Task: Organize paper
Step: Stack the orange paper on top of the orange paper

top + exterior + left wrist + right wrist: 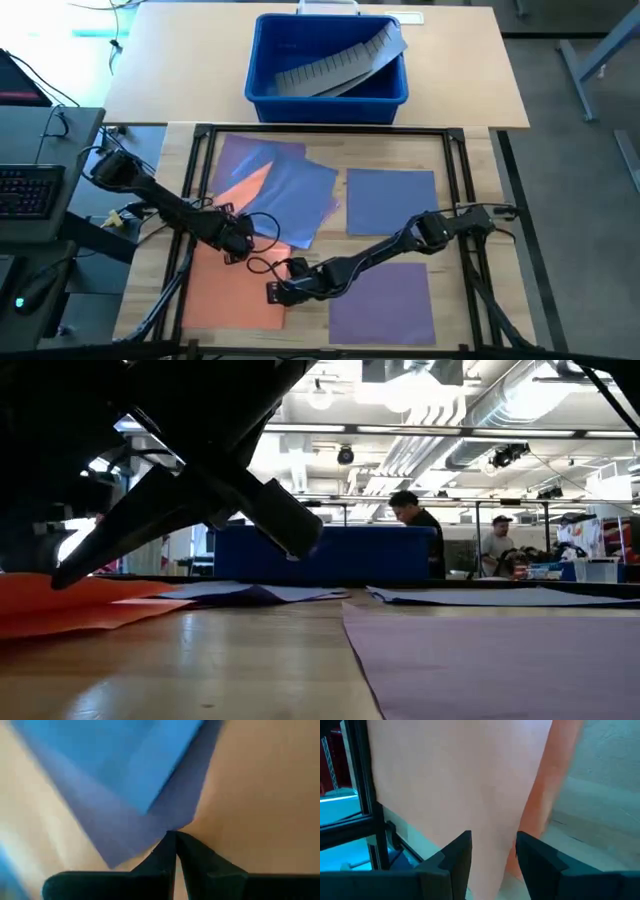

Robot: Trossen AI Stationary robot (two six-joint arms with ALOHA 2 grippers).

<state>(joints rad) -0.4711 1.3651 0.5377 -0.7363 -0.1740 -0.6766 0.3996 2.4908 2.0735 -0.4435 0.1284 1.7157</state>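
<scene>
Overlapping purple (255, 158), orange (250, 186) and blue (300, 195) sheets of paper lie at the far left. My left gripper (240, 250) is shut at that pile's near corner. In its wrist view the left gripper (172, 836) meets a purple sheet (100, 810) under a blue sheet (125, 760). A large orange sheet (225, 290) lies near left. My right gripper (272, 292) stands open over its right edge (540, 795). A single blue sheet and a single purple sheet (390, 200) (385, 300) lie flat on the right. My left gripper has the purple sheet's corner (167, 825) right at its shut fingertips, seemingly pinched there; one layer or several, I cannot tell. The sheet spreads away from the fingers with the blue sheet on top. My right gripper's fingers (457, 855) straddle the orange sheet's edge; whether they touch it I cannot tell.
A blue bin (330, 60) with a grey ridged strip (340, 62) stands on the far table. A black frame (325, 130) borders the work area. Cables (265, 260) trail between the two grippers. People stand in the room beyond (415, 510).
</scene>
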